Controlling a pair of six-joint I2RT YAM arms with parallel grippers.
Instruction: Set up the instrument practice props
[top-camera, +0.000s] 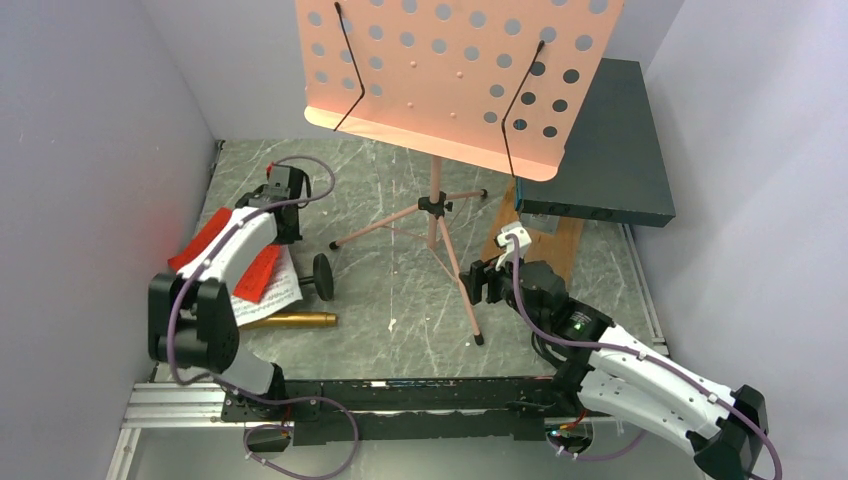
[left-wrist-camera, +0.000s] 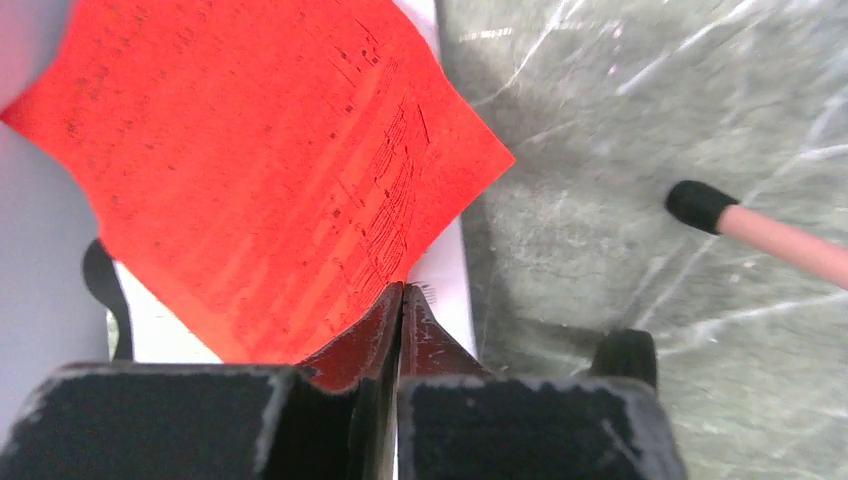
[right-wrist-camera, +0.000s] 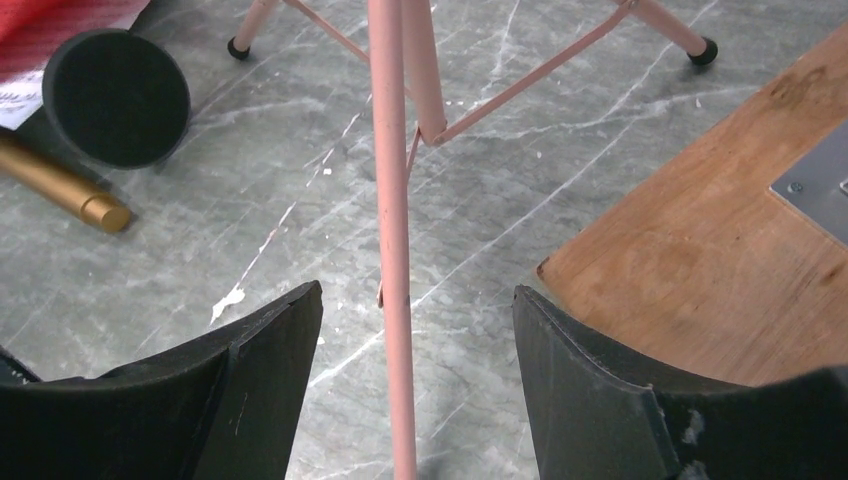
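Left pincer (left-wrist-camera: 402, 296): jaws pressed together on the near edge of the red sheet (left-wrist-camera: 260, 170). The paper fans out ahead of the fingers, over the white sheet (left-wrist-camera: 447, 272) and the marble surface (left-wrist-camera: 620, 120).

Right pincer (right-wrist-camera: 415, 300): jaws wide, one on each side of a leg of the pink music stand (top-camera: 450, 70), touching neither side. The wooden board (right-wrist-camera: 700, 270) lies just to its right.

The gold microphone (top-camera: 290, 320) and the black mic stand (top-camera: 322, 277) lie on the surface near the sheets, not set up.

Judged step: carry the red sheet to the stand's tray.
- Raise the sheet slowly; a grip on one edge lets the paper droop and swing.
- Clear the tripod foot (left-wrist-camera: 698, 205) and the tray's lower lip before setting the sheet behind the wire holders.
- Close the right pincer gently on the leg first, since the stand looks top-heavy.

Writing: fine black notation on the red sheet, too small to read. No brand or label is legible in any view.
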